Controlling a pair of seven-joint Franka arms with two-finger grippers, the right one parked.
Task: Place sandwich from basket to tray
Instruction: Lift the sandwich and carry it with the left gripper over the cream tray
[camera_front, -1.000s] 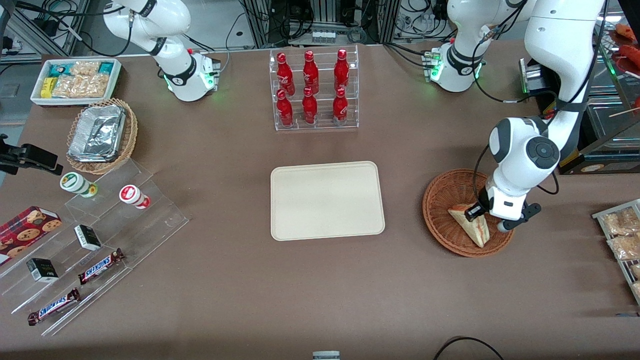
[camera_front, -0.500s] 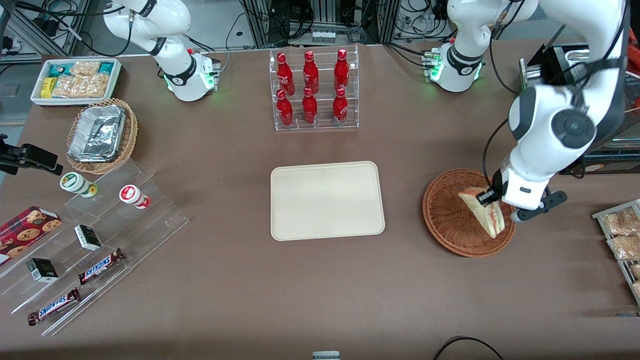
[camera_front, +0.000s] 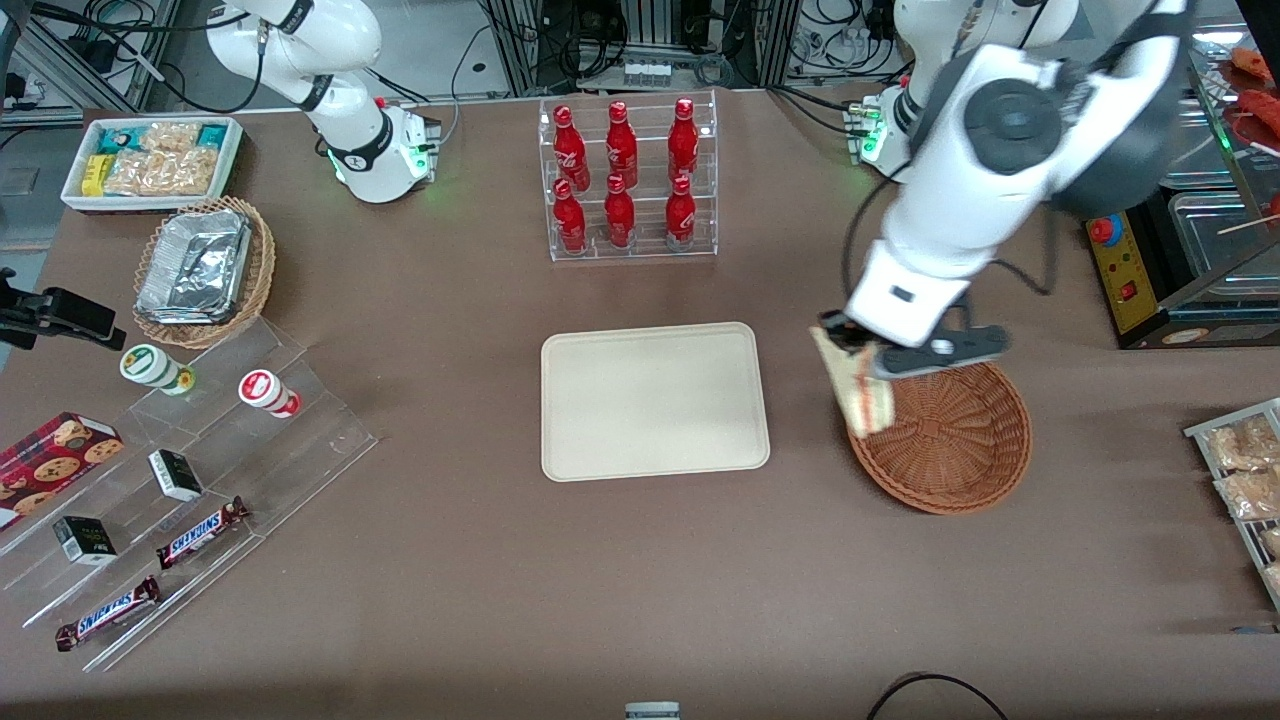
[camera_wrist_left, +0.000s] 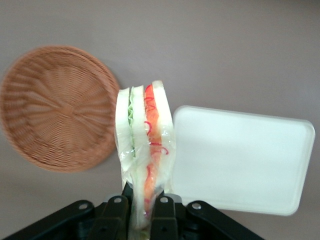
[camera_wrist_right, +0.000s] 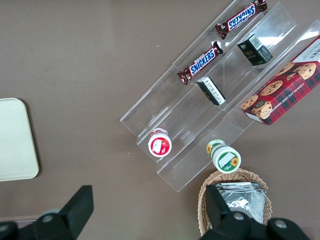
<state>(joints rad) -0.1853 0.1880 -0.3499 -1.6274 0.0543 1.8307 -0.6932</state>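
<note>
My left gripper (camera_front: 850, 350) is shut on the sandwich (camera_front: 860, 395), a wrapped wedge of pale bread with red and green filling. It holds it in the air above the basket's rim on the side toward the tray. In the left wrist view the sandwich (camera_wrist_left: 145, 145) hangs from the gripper (camera_wrist_left: 143, 210), clamped between both fingers. The round reddish-brown wicker basket (camera_front: 960, 445) is empty; it also shows in the left wrist view (camera_wrist_left: 55, 107). The beige tray (camera_front: 655, 400) lies flat at the table's middle with nothing on it; it also shows in the left wrist view (camera_wrist_left: 245, 160).
A clear rack of red bottles (camera_front: 625, 180) stands farther from the front camera than the tray. Clear stepped shelves with snack bars and cups (camera_front: 190, 480), a tan basket of foil containers (camera_front: 200, 265) and a white bin of snacks (camera_front: 155, 160) lie toward the parked arm's end.
My gripper has lifted the sandwich out of the basket and carried it up and toward the tray. The basket is left empty.
</note>
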